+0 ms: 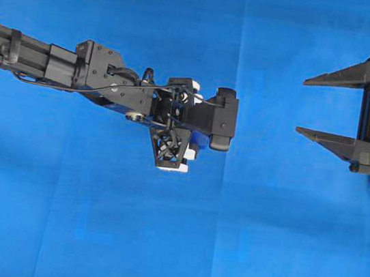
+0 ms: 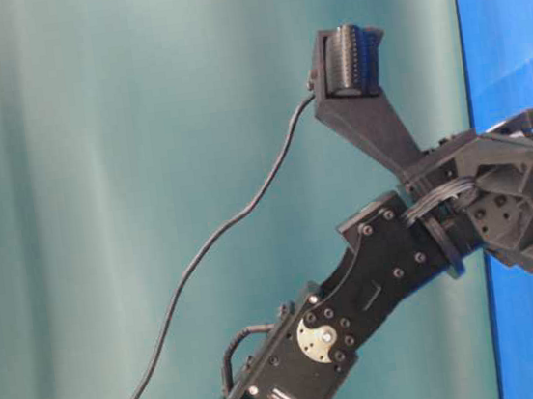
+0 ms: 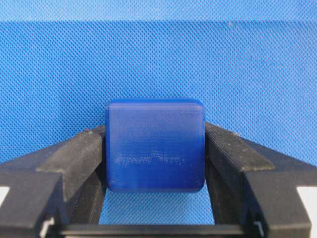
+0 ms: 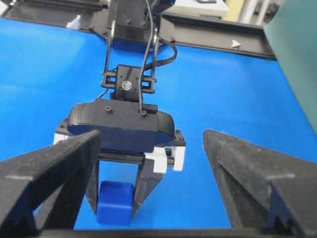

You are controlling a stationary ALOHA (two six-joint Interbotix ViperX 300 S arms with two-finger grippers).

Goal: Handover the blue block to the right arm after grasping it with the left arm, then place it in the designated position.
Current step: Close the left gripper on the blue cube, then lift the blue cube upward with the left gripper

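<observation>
Blue block [image 3: 154,146], dark and round-cornered, with a faint printed mark on the near face, sitting on the blue cloth [image 3: 158,54] squarely between the two black fingers [image 3: 74,158] of the left gripper [image 3: 154,148]. Both finger pads against the block's side faces in the left wrist view, so pinched from either side. Seen from the right wrist too: same block [image 4: 115,202] low on the cloth, held between the left gripper's [image 4: 119,198] fingers, under white brackets [image 4: 161,159] and the wrist camera housing. From overhead, hidden beneath the left arm [image 1: 143,95], which reaches in from the left edge to mid-cloth. Well apart on the right, right gripper [image 1: 303,105], all black, fingers spread wide and holding nothing, tips pointing toward the left arm.
</observation>
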